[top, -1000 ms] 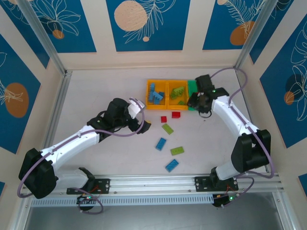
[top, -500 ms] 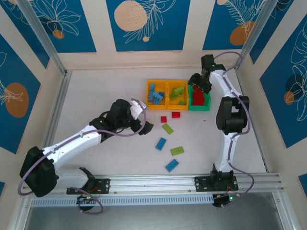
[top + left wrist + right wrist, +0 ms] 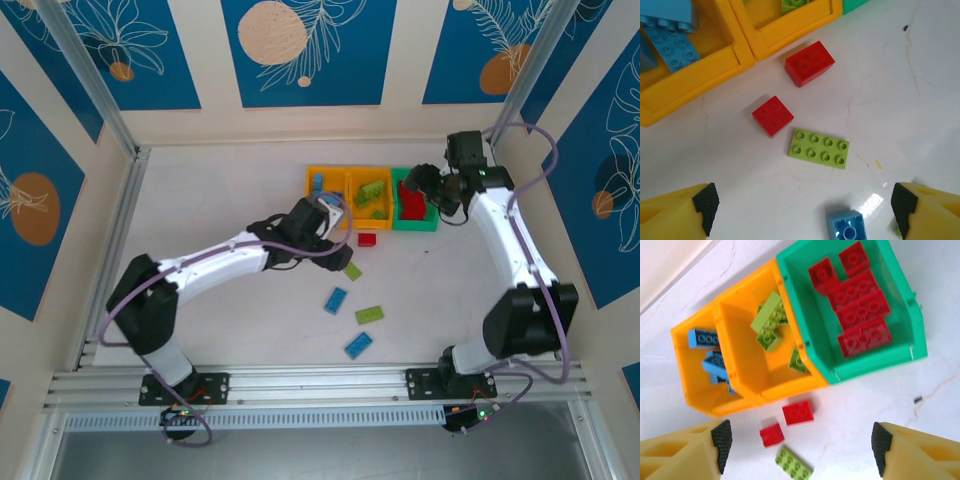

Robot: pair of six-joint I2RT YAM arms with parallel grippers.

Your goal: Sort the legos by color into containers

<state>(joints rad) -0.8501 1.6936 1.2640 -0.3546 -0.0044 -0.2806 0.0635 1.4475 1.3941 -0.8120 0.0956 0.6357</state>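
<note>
Bins stand joined in a row at the upper centre of the top view. The green bin [image 3: 875, 366] holds red bricks [image 3: 860, 310], the middle orange bin [image 3: 740, 350] holds lime bricks [image 3: 769, 320], and the end orange bin [image 3: 695, 377] holds blue bricks [image 3: 715, 362]. Loose pieces lie on the white table [image 3: 220, 200] just below the bins. In the left wrist view, a larger red brick [image 3: 810, 62] lies near the orange rim. A small red brick [image 3: 773, 116] is lower left of it, a lime plate [image 3: 818, 148] is just beside that, and a blue brick [image 3: 846, 230] is at the bottom edge. Lower in the top view lie a second blue brick [image 3: 358, 345] and a lime brick [image 3: 369, 314]. The left gripper [image 3: 805, 210] hangs over the loose pieces, fingers wide apart with nothing between them. The right gripper [image 3: 800, 450] hangs above the bins, likewise spread and empty.
</note>
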